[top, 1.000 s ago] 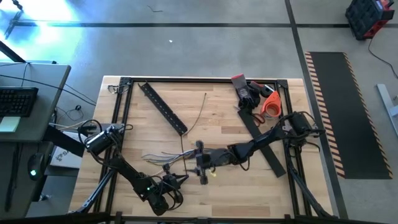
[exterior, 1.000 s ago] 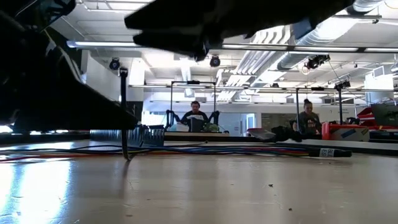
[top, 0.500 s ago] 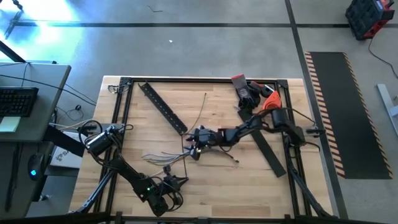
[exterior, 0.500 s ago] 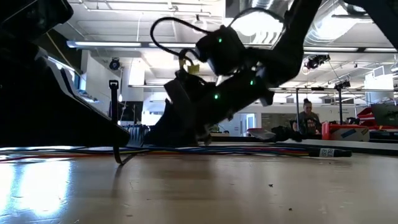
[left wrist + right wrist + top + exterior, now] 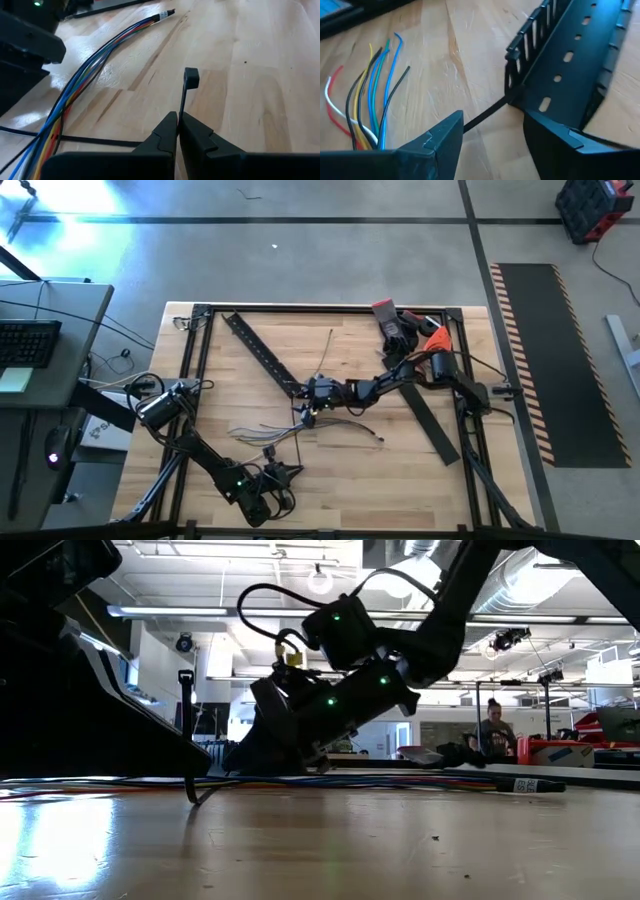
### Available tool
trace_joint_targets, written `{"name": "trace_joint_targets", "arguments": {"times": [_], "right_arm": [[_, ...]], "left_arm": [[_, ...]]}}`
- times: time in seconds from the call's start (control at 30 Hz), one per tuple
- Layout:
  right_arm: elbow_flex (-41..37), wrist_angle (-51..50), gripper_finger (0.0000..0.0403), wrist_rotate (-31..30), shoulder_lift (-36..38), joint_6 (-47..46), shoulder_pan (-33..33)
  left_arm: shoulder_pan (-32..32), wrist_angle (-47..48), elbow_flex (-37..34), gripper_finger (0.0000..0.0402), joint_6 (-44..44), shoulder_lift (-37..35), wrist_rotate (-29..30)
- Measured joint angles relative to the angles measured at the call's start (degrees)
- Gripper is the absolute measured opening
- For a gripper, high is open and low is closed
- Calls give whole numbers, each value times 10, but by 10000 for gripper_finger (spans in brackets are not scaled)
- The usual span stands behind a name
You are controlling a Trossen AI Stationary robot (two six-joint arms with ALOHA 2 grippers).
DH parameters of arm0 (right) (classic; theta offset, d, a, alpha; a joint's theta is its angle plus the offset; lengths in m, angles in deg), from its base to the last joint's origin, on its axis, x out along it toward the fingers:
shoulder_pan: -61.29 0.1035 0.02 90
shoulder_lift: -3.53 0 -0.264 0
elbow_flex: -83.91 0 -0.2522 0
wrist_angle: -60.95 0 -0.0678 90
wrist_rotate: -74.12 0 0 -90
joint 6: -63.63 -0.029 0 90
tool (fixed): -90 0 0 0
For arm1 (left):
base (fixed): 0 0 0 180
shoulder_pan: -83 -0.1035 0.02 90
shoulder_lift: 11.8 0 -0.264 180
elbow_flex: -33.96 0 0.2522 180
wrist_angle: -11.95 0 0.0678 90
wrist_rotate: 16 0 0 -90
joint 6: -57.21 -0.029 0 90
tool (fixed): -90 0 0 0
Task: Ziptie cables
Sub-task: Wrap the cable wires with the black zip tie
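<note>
the right gripper [image 5: 306, 408], jaws spread and empty, has swung from mid-table toward the end of the perforated bar [image 5: 262, 352], just beside the cables [image 5: 262, 430], probably to grasp the zip tie's free end, while the left gripper [image 5: 178, 131] pinches its upright head nearby.

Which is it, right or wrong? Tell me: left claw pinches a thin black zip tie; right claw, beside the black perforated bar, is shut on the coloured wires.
One error: the right claw, beside the flat black perforated bar, is open, not shut on the thin coloured wires, as the right wrist view shows. The left claw does pinch the thin black zip tie.
</note>
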Motion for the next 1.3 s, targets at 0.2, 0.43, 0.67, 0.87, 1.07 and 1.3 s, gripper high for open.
{"name": "trace_joint_targets", "arguments": {"times": [0.2,0.43,0.67,0.87,1.07,1.3], "right_arm": [[14,-23,171,17,-1,31,-1],[14,-23,146,34,-2,41,-5],[14,-22,105,39,-2,57,-5],[14,-22,43,41,-2,69,-4],[14,-19,4,42,-2,102,1],[12,-2,0,-56,-2,189,40]], "left_arm": [[0,-4,0,0,-6,0,-3],[0,-3,0,0,-5,0,-3],[0,-3,0,0,-5,0,-3],[0,-3,0,0,-5,0,-3],[0,-3,0,0,-4,0,-3],[0,-3,0,0,-3,0,5]]}}
